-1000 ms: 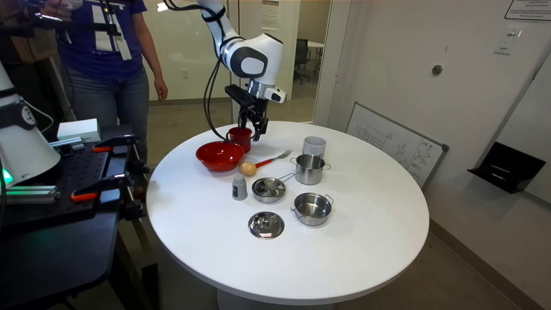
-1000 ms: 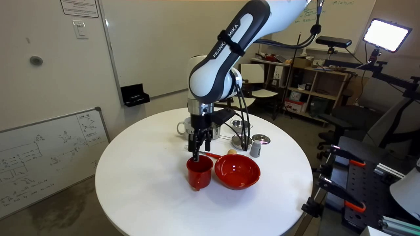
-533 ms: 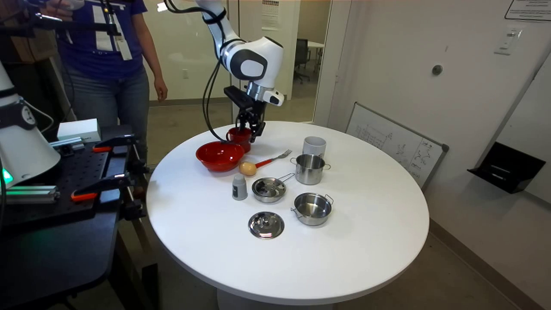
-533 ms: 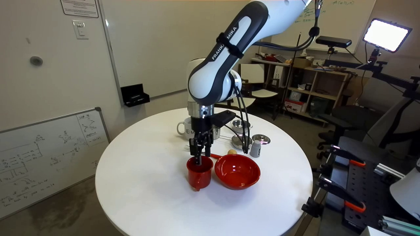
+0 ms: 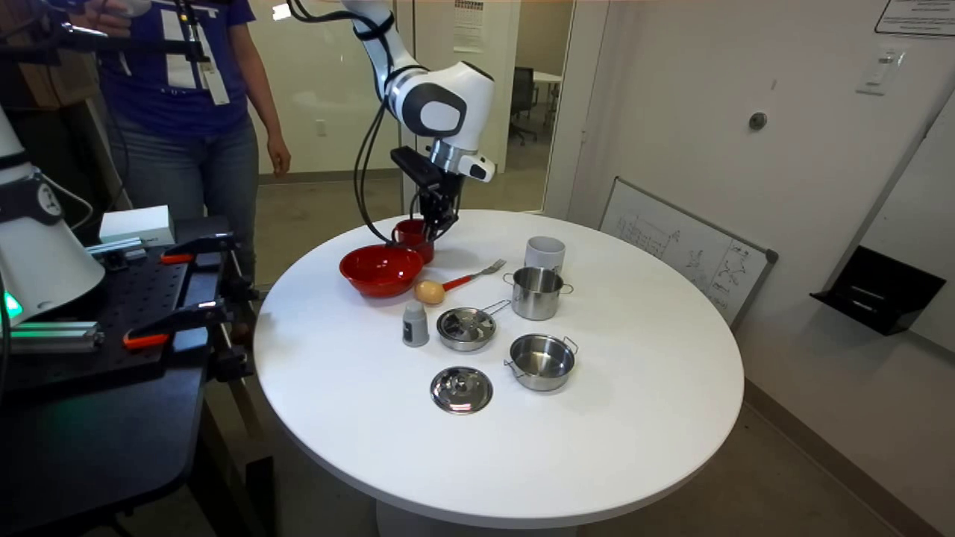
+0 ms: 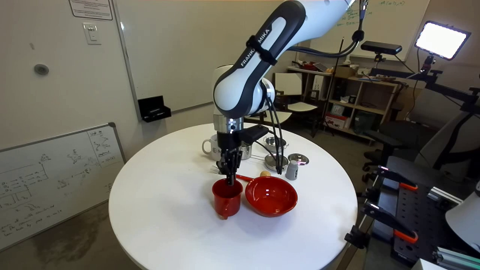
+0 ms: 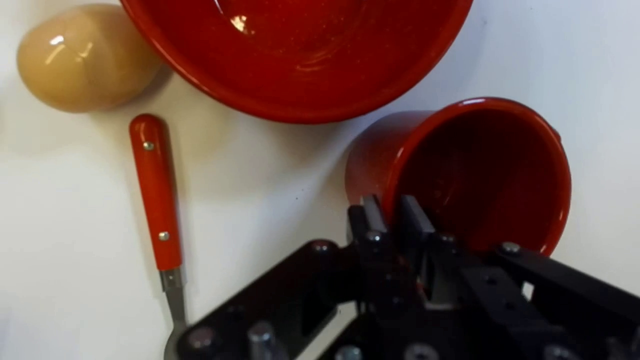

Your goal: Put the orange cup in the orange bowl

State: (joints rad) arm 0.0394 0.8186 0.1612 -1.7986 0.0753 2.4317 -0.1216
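You have brought the gripper (image 7: 392, 212) together: half a second ago its fingers (image 7: 420, 230) stood apart in both exterior views, and now they pinch the wall of the cup (image 6: 227, 200). With 12 o'clock at the top of each view, the wrist view puts that pinch at the rim's 8 o'clock. Your arm (image 5: 448, 97) sank toward 6 o'clock between a second and half a second ago, and now stands a touch back toward 12. In both exterior views the cup has shifted very slightly, toward about 9 or 10; whether it has lifted, you cannot tell.
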